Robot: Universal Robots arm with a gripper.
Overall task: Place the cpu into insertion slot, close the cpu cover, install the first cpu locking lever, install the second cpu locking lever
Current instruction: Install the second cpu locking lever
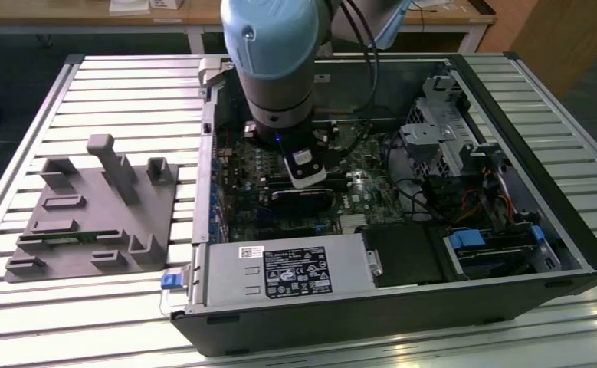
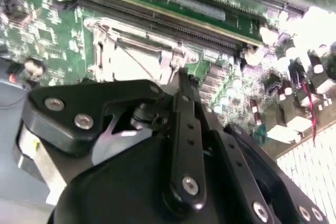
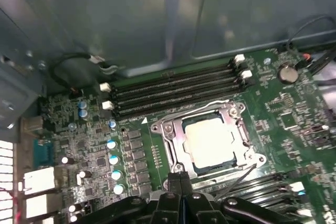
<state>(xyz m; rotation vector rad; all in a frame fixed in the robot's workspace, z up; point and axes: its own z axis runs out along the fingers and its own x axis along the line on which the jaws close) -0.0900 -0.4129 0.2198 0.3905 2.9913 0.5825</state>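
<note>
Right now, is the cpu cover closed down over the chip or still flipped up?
Closed. In the first wrist view the cpu cover lies flat around the cpu, whose metal top shows through its window. The gripper sits beside the socket edge.

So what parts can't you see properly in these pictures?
- Cpu and cover: in the exterior view, the arm hides them.
- Claw: in the first wrist view, the picture's edge cuts it off; open or shut is unclear.
- Levers: too thin to tell whether latched.

One cpu, seated inside one cpu cover. Four black memory slots beside socket. One computer case. One grey fixture block on surface.
</note>
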